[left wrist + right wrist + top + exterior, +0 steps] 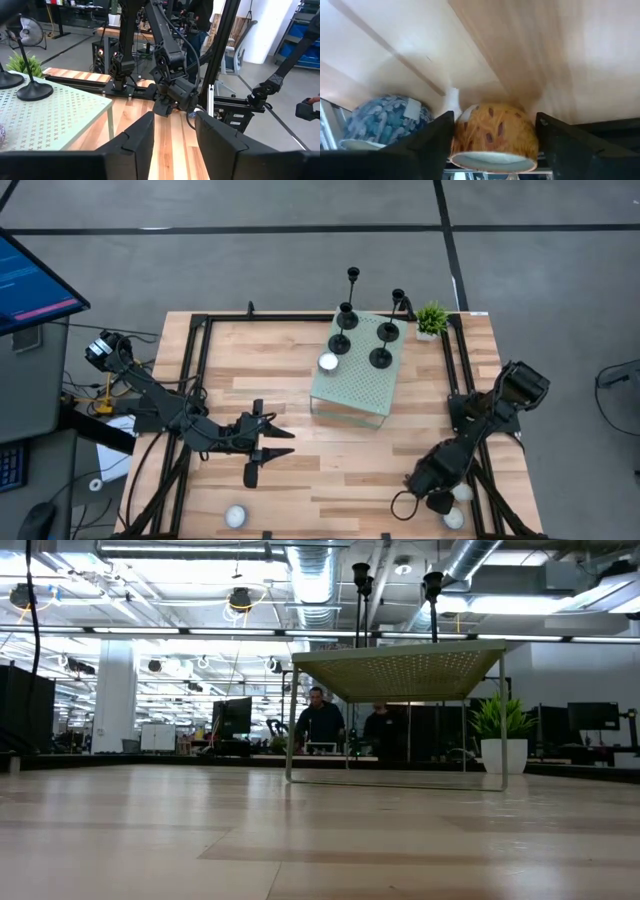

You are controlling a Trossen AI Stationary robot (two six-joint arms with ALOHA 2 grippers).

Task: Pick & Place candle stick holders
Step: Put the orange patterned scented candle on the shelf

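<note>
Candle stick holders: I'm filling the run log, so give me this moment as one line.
candle stick holders: four upright on green stand | left hand: open, empty, above table | right hand: open around orange bowl

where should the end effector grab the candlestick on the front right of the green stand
Grip the candle stick holder by its thin upright stem, above the disc base, coming in level from the side nearest the arms. The stem is narrow enough to pinch; the flat base offers no edge, and three other holders crowd the far side.

Left gripper (282, 442) high over the near left, fingers apart; right gripper (437, 502) down at the near right, fingers apart
</note>
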